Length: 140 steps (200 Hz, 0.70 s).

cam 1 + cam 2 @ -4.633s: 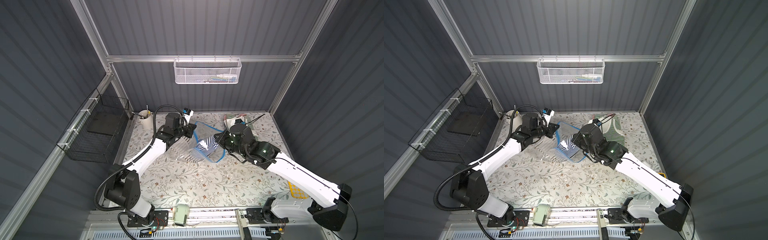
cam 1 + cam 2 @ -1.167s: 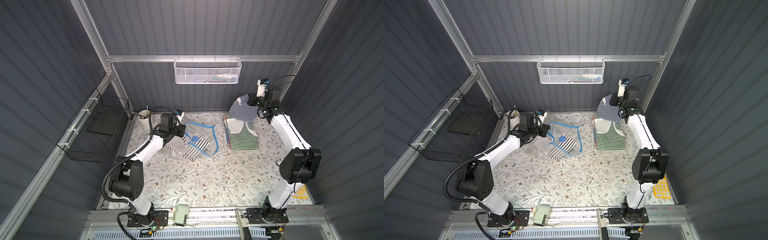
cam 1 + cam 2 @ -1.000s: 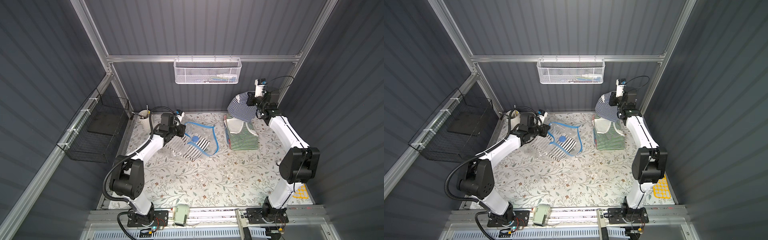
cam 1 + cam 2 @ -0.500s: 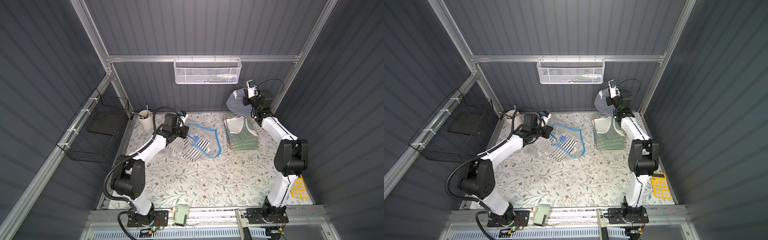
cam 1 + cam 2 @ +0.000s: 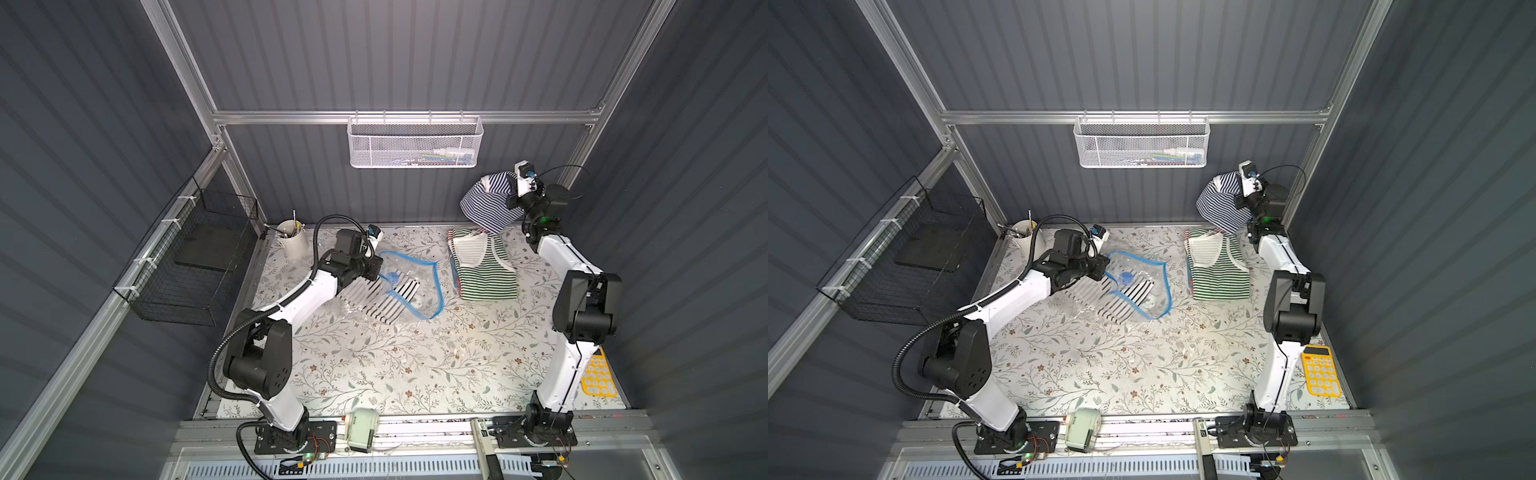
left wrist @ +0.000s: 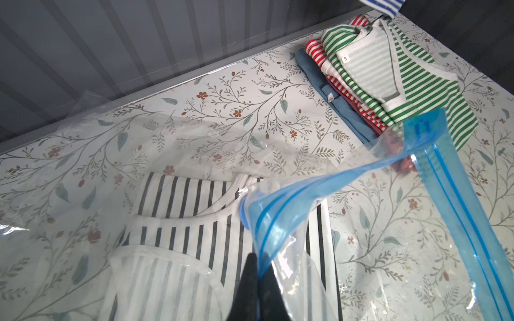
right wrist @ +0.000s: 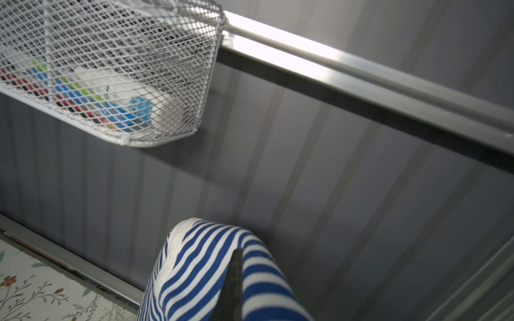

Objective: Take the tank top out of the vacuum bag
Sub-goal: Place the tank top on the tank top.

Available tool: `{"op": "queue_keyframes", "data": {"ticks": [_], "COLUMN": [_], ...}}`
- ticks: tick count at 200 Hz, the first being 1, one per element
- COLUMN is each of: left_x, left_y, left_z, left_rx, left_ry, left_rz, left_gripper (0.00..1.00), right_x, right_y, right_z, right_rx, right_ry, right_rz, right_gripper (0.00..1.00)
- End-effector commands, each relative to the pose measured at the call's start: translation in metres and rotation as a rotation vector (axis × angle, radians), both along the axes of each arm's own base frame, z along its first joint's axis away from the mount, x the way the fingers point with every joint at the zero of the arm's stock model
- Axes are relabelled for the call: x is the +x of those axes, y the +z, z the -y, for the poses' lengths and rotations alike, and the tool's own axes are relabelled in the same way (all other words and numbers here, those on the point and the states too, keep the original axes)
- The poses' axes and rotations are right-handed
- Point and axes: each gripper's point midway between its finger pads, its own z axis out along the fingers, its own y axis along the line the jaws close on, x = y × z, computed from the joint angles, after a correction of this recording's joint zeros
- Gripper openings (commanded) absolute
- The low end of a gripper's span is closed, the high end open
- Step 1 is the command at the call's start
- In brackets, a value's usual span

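Blue-and-white striped tank top point(image 5: 484, 205) clamped in right gripper point(image 7: 236, 258), held high upper right over folded green-striped shirt pile point(image 5: 486, 272), likely for stacking. Left gripper point(image 6: 257, 261) pinching blue zip strip point(image 6: 319, 184) of clear crinkly vacuum bag point(image 5: 411, 272) mid-frame, anchoring it.

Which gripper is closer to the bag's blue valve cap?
Left. The left gripper pinches the vacuum bag right beside the valve cap; the right gripper is raised near the back wall, holding the blue-striped tank top.
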Motion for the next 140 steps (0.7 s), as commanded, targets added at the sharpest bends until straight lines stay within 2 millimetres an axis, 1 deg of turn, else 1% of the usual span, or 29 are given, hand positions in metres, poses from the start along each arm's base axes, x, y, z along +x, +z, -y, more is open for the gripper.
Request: {"op": "queue_keyframes", "data": {"ticks": [1, 15, 21, 47, 77, 97, 120, 140], "left_x": [0.000, 0.001, 0.001, 0.000, 0.000, -0.001, -0.003, -0.004], "left_y": [-0.016, -0.023, -0.024, -0.027, -0.030, -0.033, -0.037, -0.035], "left_z": [0.003, 0.004, 0.005, 0.006, 0.007, 0.012, 0.016, 0.018], "left_rx": [0.046, 0.051, 0.049, 0.049, 0.048, 0.047, 0.051, 0.045], "left_ry": [-0.019, -0.022, -0.025, -0.029, -0.031, -0.041, -0.049, -0.055], "left_rz": [-0.040, -0.056, -0.057, -0.067, -0.075, -0.083, -0.095, -0.093], "left_gripper": [0.00, 0.00, 0.00, 0.00, 0.00, 0.00, 0.00, 0.00], "right_x": [-0.005, -0.002, -0.002, 0.002, 0.009, 0.012, 0.009, 0.000], "right_y": [0.029, 0.029, 0.028, 0.012, -0.004, -0.006, -0.008, -0.008], "right_z": [0.013, 0.018, 0.020, 0.018, 0.009, 0.003, -0.009, -0.021], "right_rx": [0.008, 0.026, 0.027, 0.044, 0.042, 0.053, 0.049, 0.039], "right_ry": [0.020, 0.018, 0.017, 0.022, 0.027, 0.030, 0.046, 0.052], "right_rz": [0.121, 0.123, 0.126, 0.113, 0.103, 0.108, 0.106, 0.115], "right_gripper": [0.00, 0.00, 0.00, 0.00, 0.00, 0.00, 0.00, 0.00]}}
